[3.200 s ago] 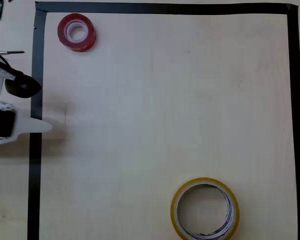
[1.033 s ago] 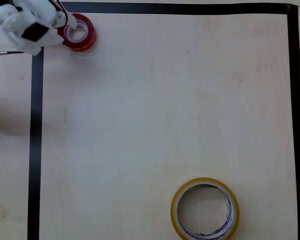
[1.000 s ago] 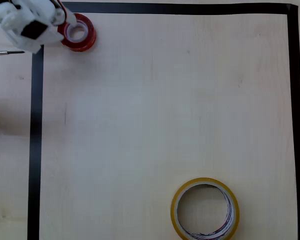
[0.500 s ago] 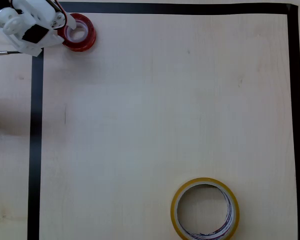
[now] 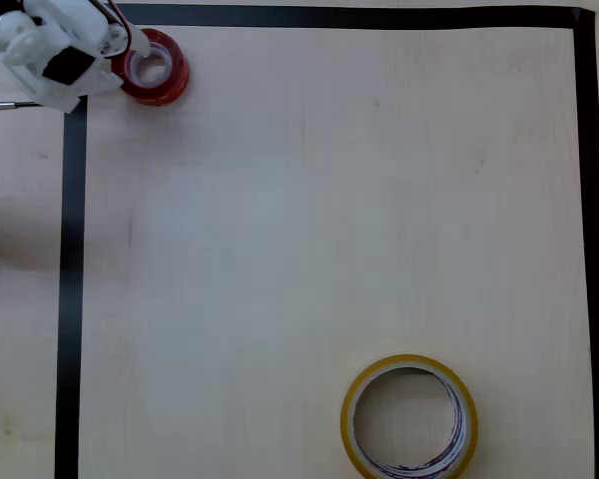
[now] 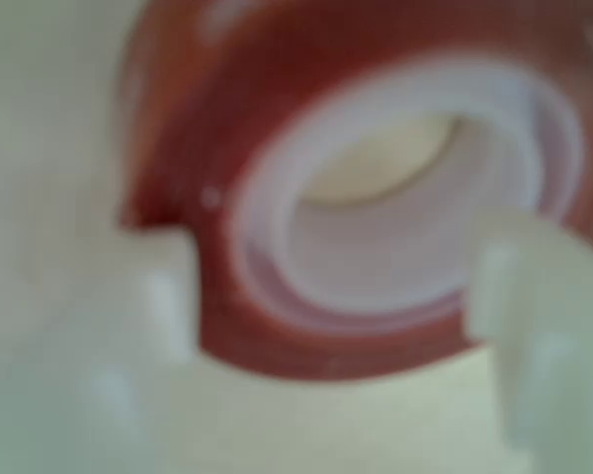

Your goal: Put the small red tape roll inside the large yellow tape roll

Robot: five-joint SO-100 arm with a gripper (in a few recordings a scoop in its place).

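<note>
Small red tape roll (image 5: 156, 68) lies flat on the counter (image 5: 329, 220), in the top left corner of the area that is marked by a black tape border (image 5: 72, 279) in the overhead view. It is just inside this corner, near both the top line and the left line of the border. Its white inner core faces up.

The white end effector (image 5: 132, 55) comes from the left edge of the overhead view and covers the left part of the red roll. In the wrist view the red roll (image 6: 376, 188) is very close and blurred. One pale finger (image 6: 168, 296) stands against the outer red wall on the left, and the other finger (image 6: 534, 316) is in front of the white core on the right, so the wall of the roll is between the two fingers. The end effector is narrow around this wall, but from the blurred picture I cannot tell whether the fingers really press on it.

The large yellow tape roll (image 5: 409, 417) lies flat near the bottom edge of the overhead view, right of the middle, well apart from the red roll. Its wide hole shows the bare counter inside, and dark print is visible on its inner core.
</note>
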